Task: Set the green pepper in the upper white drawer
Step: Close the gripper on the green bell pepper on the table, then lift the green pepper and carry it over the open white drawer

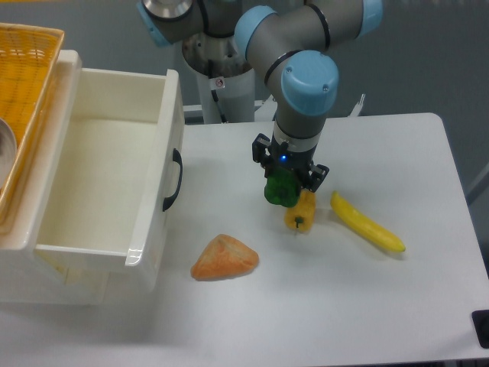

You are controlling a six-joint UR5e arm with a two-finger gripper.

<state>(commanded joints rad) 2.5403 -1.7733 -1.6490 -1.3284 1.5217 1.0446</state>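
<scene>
Gripper [284, 186] pinching green pepper [280, 187] over table [397, 145] center.
Near→far: orange wedge [225, 258] front; yellow banana [366, 222] & sm yellow-orange pepper [301, 212] just beside green one; upper white drawer [149, 183] pulled out at left, yellow basket [27, 84] above it.

A white table [397, 306] with rounded corners is seen under even, soft light. Behind it, a plain grey-blue floor [428, 53] is shown.

I see a bright green pepper [280, 187], a white drawer [145, 245] with a black handle [174, 180], a yellow banana [367, 223], and a yellow woven basket [27, 69].
</scene>
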